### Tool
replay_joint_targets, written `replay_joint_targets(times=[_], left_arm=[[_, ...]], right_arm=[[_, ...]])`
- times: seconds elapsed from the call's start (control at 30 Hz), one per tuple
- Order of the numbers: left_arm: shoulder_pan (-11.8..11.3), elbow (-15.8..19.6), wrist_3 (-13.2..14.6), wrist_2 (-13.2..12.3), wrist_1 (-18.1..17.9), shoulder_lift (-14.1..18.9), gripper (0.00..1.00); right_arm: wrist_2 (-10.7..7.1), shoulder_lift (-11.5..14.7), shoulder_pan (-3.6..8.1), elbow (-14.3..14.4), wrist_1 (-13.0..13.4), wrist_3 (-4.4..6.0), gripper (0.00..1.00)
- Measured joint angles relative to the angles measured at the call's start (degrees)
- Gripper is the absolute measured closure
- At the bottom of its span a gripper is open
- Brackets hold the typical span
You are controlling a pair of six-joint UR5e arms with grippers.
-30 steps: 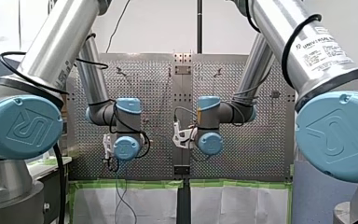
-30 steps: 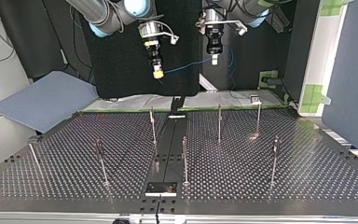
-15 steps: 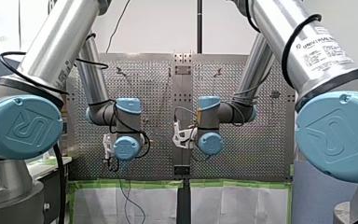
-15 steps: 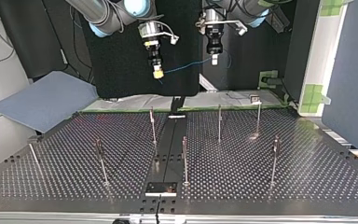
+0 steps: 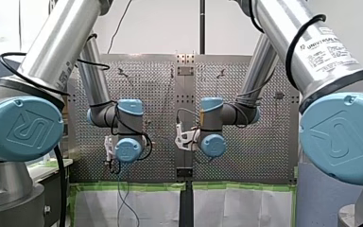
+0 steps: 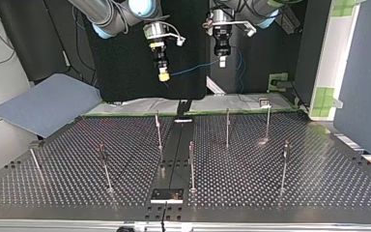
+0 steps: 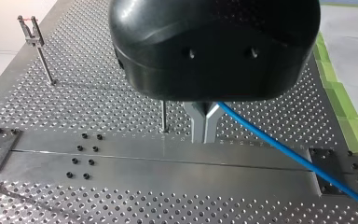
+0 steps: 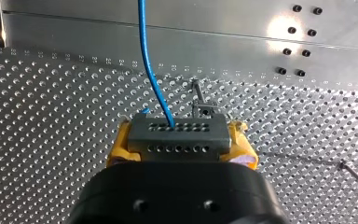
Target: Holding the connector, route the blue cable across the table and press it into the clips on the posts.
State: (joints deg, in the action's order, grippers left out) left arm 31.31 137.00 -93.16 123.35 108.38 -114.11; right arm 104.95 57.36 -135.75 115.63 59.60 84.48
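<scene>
Printed on my right arm's silver tube [image 5: 328, 52]: "UNIVERSAL ROBOTS", with smaller illegible lines beneath. Embossed on the near blue joint caps [image 5: 21, 128]: the UR logo. Stamped along the counter [image 8: 74, 60]: tiny numerals, unreadable.

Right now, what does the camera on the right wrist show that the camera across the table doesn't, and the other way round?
Only the right wrist view shows the connector close up: grey, with rows of small holes, clamped between yellow pads. Only the top view shows both arms at once, with my right gripper and my left gripper hanging side by side, and the thin posts standing across the table. Both show the blue cable and the perforated table.
</scene>
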Motion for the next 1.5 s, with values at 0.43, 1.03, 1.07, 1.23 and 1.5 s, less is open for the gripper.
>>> replay_joint_targets(times=[0.43, 1.03, 1.07, 1.23, 1.5], left_arm=[[0.0, 0.0, 0.0, 0.0, 0.0, 0.0, 0.99], [0.0, 0.0, 0.0, 0.0, 0.0, 0.0, 0.99], [0.0, 0.0, 0.0, 0.0, 0.0, 0.0, 0.99], [0.0, 0.0, 0.0, 0.0, 0.0, 0.0, 0.99], [0.0, -0.1, -0.1, 0.0, 0.0, 0.1, 0.99]], right_arm=[[0.00, 0.0, 0.00, 0.0, 0.0, 0.00, 1.00], [0.00, 0.0, 0.00, 0.0, 0.0, 0.00, 1.00], [0.00, 0.0, 0.00, 0.0, 0.0, 0.00, 1.00], [0.00, 0.0, -0.01, 0.0, 0.0, 0.00, 1.00], [0.29, -1.6, -1.68, -0.7, -1.7, -0.22, 1.00]])
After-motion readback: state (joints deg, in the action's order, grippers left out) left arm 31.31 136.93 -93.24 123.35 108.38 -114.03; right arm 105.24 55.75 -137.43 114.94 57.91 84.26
